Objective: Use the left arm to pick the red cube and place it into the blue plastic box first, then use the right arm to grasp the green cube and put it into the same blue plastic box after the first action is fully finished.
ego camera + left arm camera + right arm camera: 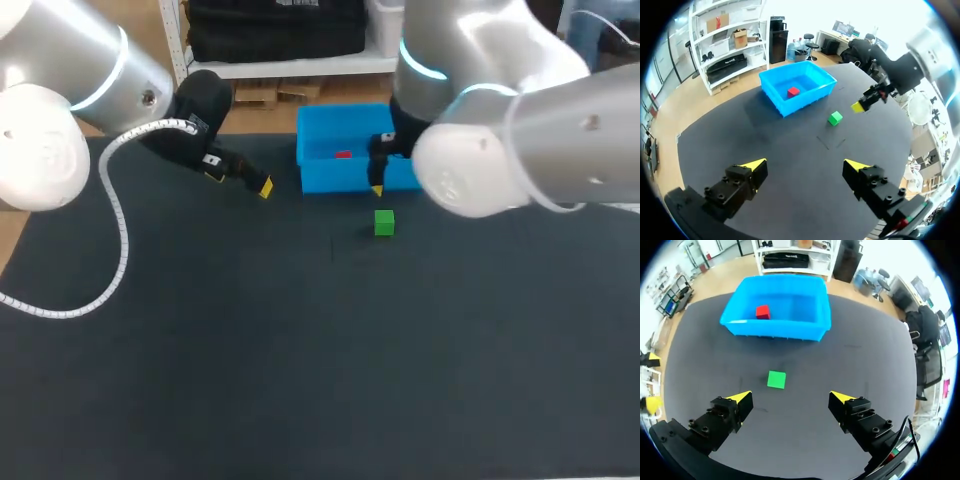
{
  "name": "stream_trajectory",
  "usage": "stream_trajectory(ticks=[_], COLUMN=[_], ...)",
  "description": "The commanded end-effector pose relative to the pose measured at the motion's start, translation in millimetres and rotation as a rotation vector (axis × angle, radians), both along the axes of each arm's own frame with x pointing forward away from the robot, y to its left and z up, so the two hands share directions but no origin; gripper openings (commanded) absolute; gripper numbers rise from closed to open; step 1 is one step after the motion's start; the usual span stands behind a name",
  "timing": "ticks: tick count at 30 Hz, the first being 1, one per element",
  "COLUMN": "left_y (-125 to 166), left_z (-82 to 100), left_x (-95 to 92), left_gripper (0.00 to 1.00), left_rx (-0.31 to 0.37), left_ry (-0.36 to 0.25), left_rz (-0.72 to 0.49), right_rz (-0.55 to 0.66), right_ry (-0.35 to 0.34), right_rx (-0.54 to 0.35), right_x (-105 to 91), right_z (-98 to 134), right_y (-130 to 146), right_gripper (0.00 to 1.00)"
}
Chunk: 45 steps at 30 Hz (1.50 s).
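R tool apart, green cube just ahead; L tool apart too; red cube in blue box.

The left arm is jutting in from the left, its dark wrist angling down and inward, with a white coiled cable looping off it. Its pincer is pointing slantwise toward the middle, and its yellow-tipped fingers are standing wide apart. The right arm is leaning in from the right, its big silver elbow bulging forward and its wrist turning downward. Its pincer is hanging tips down, its fingers likewise spreading wide.
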<state>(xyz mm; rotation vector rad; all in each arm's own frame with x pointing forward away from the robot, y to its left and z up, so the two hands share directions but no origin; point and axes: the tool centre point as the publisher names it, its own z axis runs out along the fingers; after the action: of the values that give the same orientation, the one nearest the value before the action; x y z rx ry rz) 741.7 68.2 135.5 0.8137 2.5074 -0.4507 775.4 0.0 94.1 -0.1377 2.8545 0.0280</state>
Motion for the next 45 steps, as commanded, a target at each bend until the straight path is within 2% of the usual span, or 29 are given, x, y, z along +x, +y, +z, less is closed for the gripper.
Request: stream_trajectory(ticks=[1,5,14,26,45], left_y=[1.1,1.1,1.1,1.1,1.1], left_z=[-0.3,-0.3,-0.3,-0.3,-0.3], left_x=[0.2,0.2,0.2,0.2,0.2], left_gripper=[1.0,1.0,1.0,1.0,1.0], left_rx=[-0.004,-0.004,-0.004,-0.004,-0.004], left_ry=[-0.001,-0.001,-0.001,-0.001,-0.001], left_rz=[-0.003,-0.003,-0.003,-0.003,-0.003], right_rz=[-0.025,-0.044,-0.055,-0.025,0.009], right_ry=[0.036,0.038,0.02,0.029,0.06], right_rx=[-0.033,-0.051,-0.026,-0.021,-0.051], right_x=[12.1,14.1,25.6,33.3,35.9], right_z=[-12.6,-28.6,-55.3,-80.1,-93.7], right_y=[11.5,12.6,11.8,12.4,27.6], right_gripper=[1.0,1.0,1.0,1.0,1.0])
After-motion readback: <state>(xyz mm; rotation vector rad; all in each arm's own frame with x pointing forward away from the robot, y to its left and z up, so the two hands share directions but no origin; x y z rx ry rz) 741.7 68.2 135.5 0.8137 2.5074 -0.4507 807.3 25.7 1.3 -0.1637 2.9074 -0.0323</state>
